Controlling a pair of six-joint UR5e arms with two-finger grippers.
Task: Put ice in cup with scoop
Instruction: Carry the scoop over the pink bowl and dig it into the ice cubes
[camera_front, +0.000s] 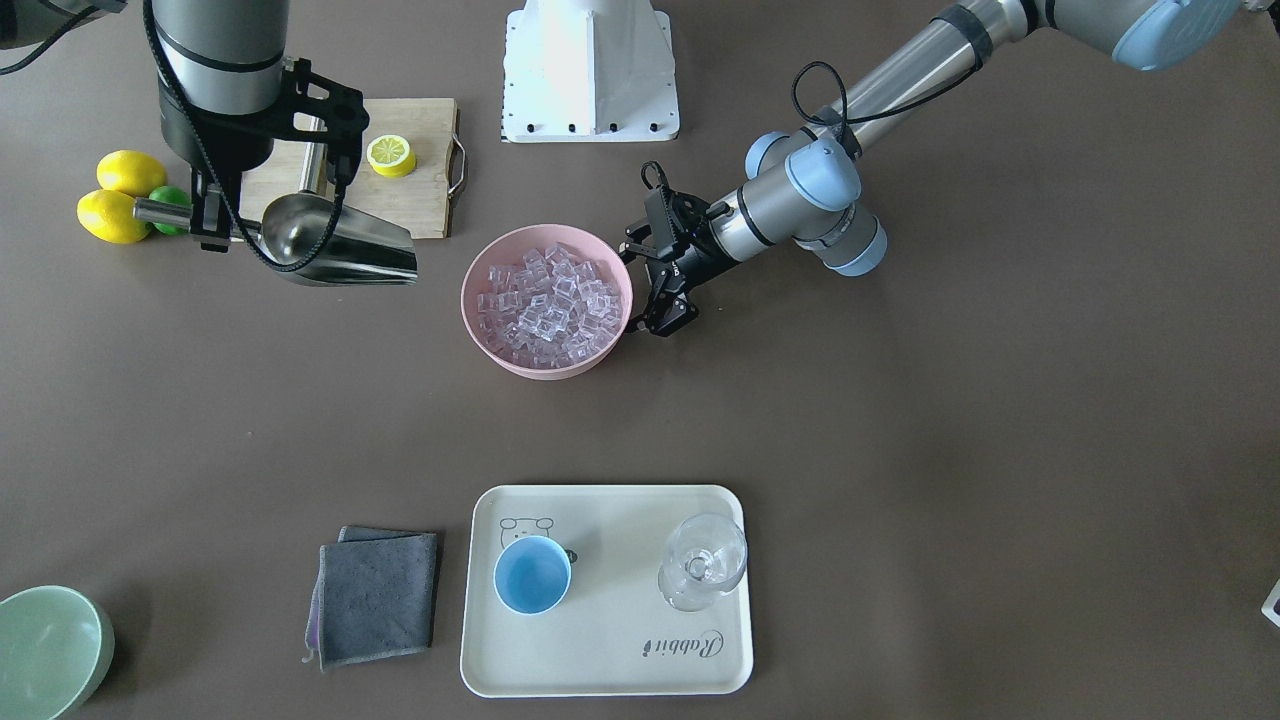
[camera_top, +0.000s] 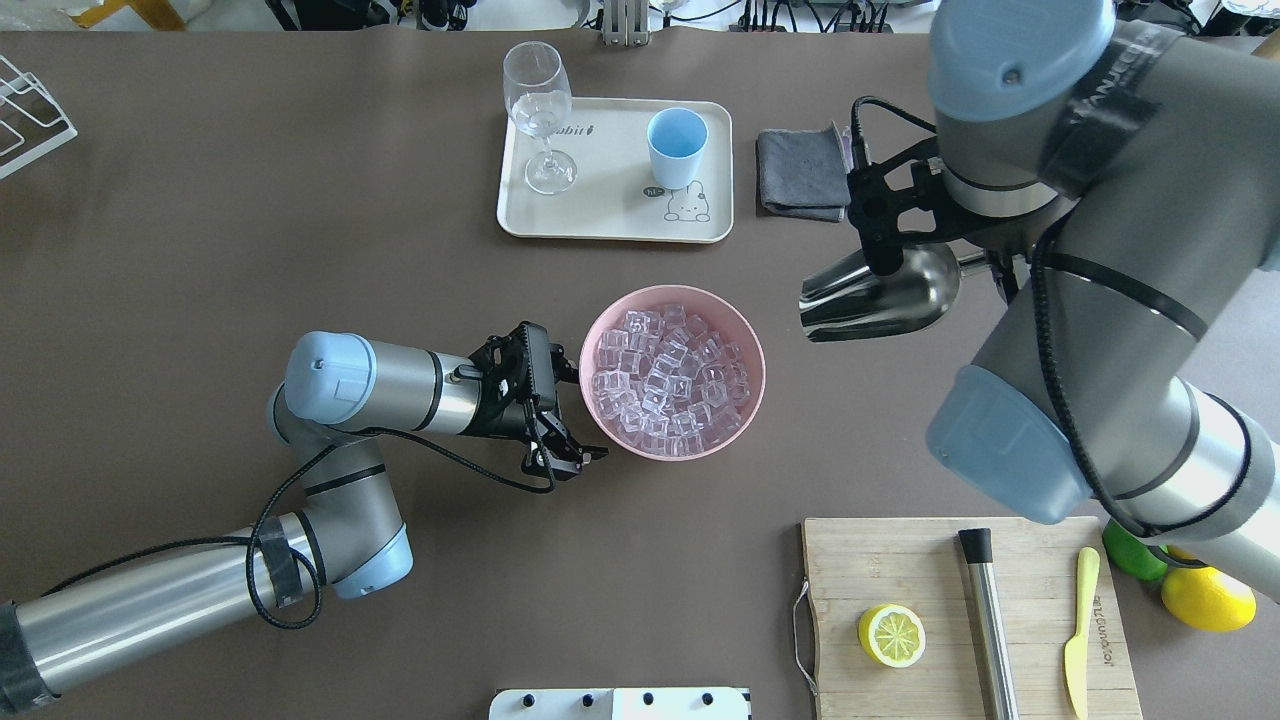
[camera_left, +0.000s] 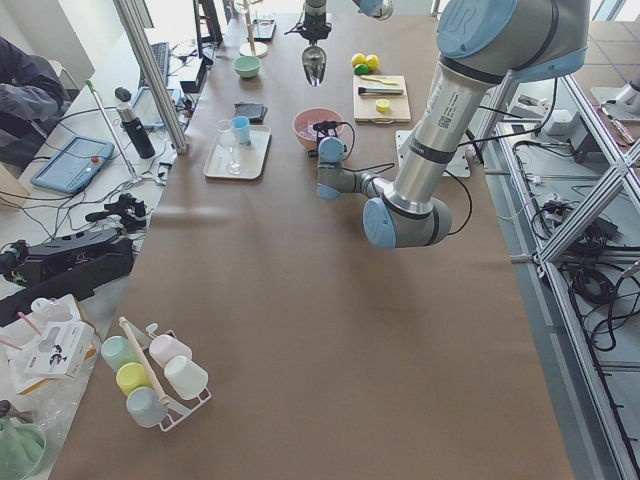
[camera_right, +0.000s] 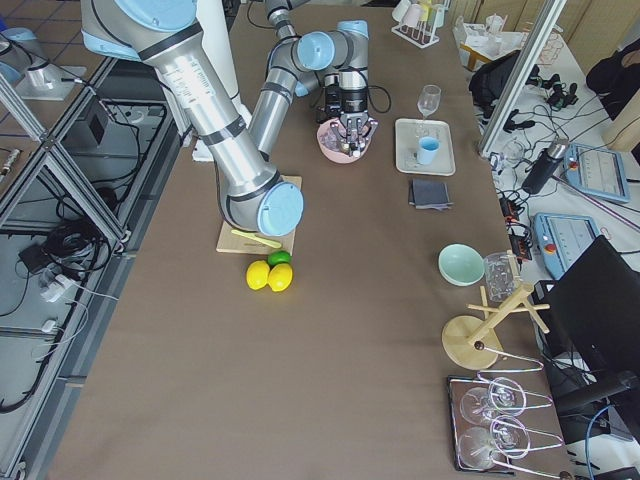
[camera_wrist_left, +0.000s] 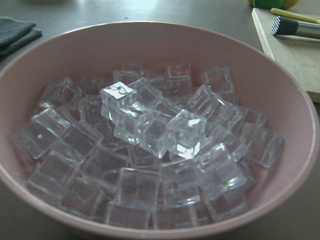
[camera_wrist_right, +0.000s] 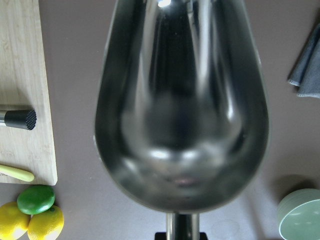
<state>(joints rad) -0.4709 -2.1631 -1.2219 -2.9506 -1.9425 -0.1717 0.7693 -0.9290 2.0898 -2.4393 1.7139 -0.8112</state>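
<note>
The ice (camera_front: 548, 305) fills a pink bowl (camera_front: 545, 368) in the middle of the table and fills the left wrist view (camera_wrist_left: 150, 150). My left gripper (camera_front: 645, 290) is open, below the bowl's rim and close beside it; it holds nothing. My right gripper (camera_front: 207, 215) is shut on the handle of the steel scoop (camera_front: 335, 245), held above the table beside the bowl. The scoop's trough (camera_wrist_right: 180, 115) is empty. The light-blue cup (camera_front: 532, 574) stands upright and empty on a cream tray (camera_front: 620, 660), on the bowl's far side from me.
A clear stemmed glass (camera_front: 703, 560) shares the tray. A grey cloth (camera_front: 378, 597) lies beside the tray and a pale green bowl (camera_front: 45, 650) sits at the table's corner. A cutting board (camera_top: 920, 570) holds a lemon half (camera_top: 891, 635) and a steel cylinder (camera_top: 988, 620). Lemons (camera_front: 120, 195) lie nearby.
</note>
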